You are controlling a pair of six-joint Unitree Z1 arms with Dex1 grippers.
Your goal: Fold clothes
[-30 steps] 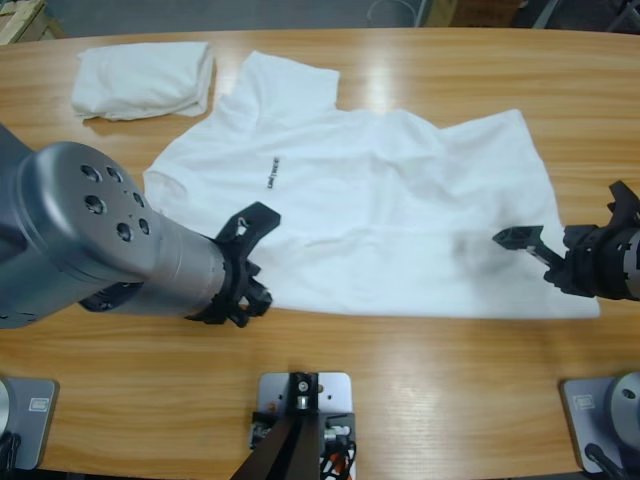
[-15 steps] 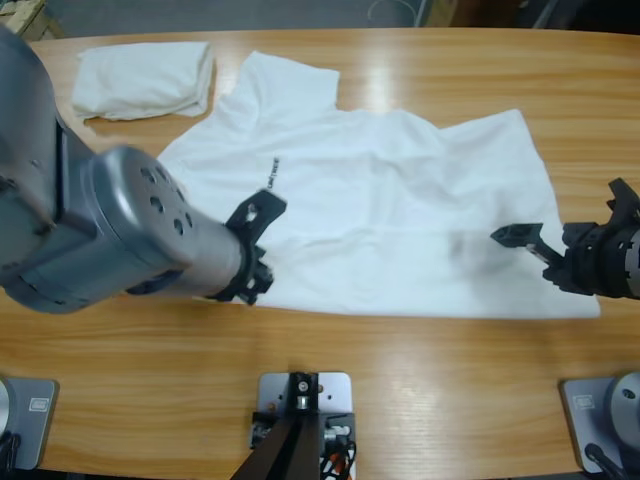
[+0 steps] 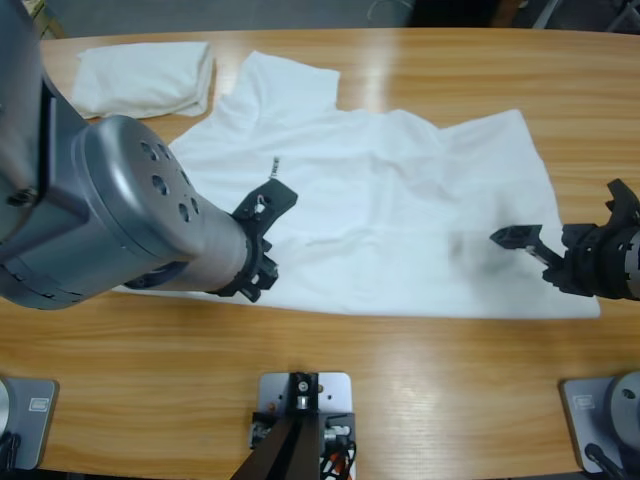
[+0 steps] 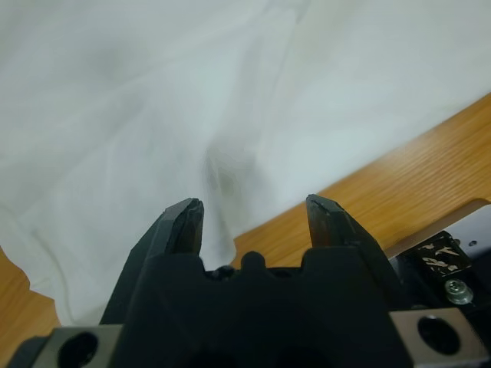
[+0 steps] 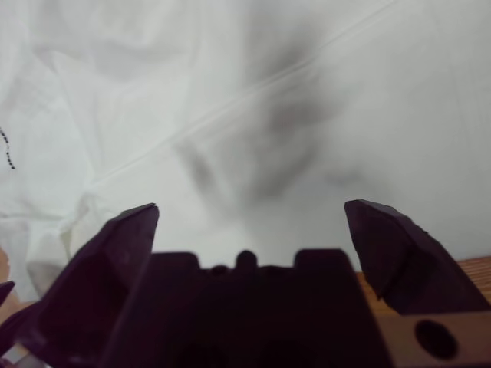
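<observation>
Two plain white cotton T-shirts lie on the long wooden table (image 3: pixel 400 380). The spread-out white short-sleeved T-shirt (image 3: pixel 400 220), with a small dark line of lettering (image 3: pixel 273 168) on its chest, covers the middle of the table, collar end toward the left of the high view. The folded white T-shirt (image 3: pixel 145 78) sits apart near the far left corner. The left gripper (image 4: pixel 253 218) hangs over the near edge of the spread shirt, its jaws apart with nothing between them; wood shows just past the cloth in its wrist view. The right gripper (image 5: pixel 249 218) hovers over the shirt's hem end at the right, jaws wide apart, with only white cloth beneath.
</observation>
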